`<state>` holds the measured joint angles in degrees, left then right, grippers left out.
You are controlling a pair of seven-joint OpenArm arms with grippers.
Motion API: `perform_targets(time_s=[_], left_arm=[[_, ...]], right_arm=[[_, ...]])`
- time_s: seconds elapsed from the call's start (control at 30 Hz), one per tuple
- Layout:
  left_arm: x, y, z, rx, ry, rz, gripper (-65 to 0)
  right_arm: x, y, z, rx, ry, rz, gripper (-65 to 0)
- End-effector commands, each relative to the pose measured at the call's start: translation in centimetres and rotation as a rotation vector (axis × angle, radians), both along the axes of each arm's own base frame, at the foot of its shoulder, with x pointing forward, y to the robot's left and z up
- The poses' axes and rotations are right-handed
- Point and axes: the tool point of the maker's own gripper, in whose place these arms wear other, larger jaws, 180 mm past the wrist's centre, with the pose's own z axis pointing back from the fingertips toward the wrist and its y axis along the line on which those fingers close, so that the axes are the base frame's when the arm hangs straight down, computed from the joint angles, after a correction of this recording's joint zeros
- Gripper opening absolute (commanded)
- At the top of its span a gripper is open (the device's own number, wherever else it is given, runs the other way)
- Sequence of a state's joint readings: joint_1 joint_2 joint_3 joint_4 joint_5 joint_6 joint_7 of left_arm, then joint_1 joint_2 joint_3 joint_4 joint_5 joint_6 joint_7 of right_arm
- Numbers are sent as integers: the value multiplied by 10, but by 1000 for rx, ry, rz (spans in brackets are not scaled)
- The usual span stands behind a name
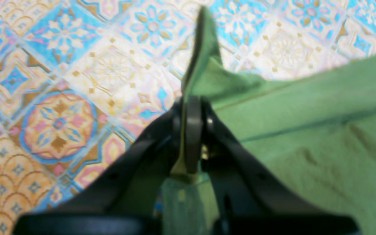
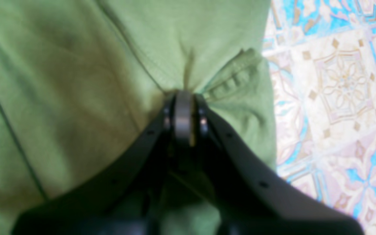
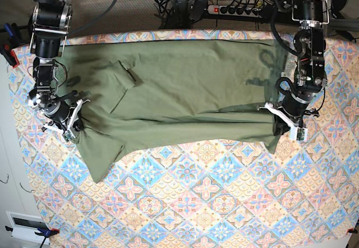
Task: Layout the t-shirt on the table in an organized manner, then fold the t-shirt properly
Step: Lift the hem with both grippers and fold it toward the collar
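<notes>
t-shirt [image 3: 179,85] lay spread on the table [image 3: 224,203], long axis running arm to arm | left tool [image 1: 188,130] clenched on one end's edge | right tool [image 2: 184,114] clenched on the opposite end | each arm nearest its own end

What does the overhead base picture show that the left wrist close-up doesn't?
Only the base view shows the whole t-shirt spread sideways across the table, one sleeve drooping toward the near edge, both arms, the right hand at the shirt's other end, and cables behind. Only the left wrist view shows, close up, the left hand closed on a fold of fabric that sticks up between its fingers. Both show green shirt on the patterned tablecloth.
</notes>
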<state>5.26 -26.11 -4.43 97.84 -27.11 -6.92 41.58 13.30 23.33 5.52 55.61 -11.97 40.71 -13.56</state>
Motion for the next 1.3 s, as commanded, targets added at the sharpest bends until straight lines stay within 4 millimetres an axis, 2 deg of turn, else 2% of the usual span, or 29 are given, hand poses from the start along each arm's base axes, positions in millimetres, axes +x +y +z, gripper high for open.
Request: perform_targets(time_s=[0.0,0.13,0.2,0.33,0.43,0.57,0.7,0.77,0.93,1.27], left_arm=[[8,4,19,1,-62,3,-650],[9,4,19,2,-62,2,-650],[9,4,19,-1,-61,3,-650],[9,3,18,-4,-61,4,-650],[9,3,18,-2,-61,4,-650],[9,3,18,-3,-60,5,-650],[9,3,18,-3,-60,5,-650],[9,3,18,-3,-60,5,-650],[8,3,17,-3,-58,5,-650],[8,3,17,-9,-58,5,-650]], right_arm=[[13,-21,23,-17,-67,-40,-643],[14,-33,30,-5,-87,-85,-637],[14,-33,29,-5,-87,-84,-602],[15,-33,31,-7,-90,-84,-489],[15,-33,31,-7,-91,-83,-449],[20,-34,37,-5,-105,-88,-446],[51,-34,69,3,-181,-88,-445],[51,-36,63,16,-164,-100,-445],[62,-41,68,35,-167,-120,-444],[64,-39,36,177,-111,-181,-442]])
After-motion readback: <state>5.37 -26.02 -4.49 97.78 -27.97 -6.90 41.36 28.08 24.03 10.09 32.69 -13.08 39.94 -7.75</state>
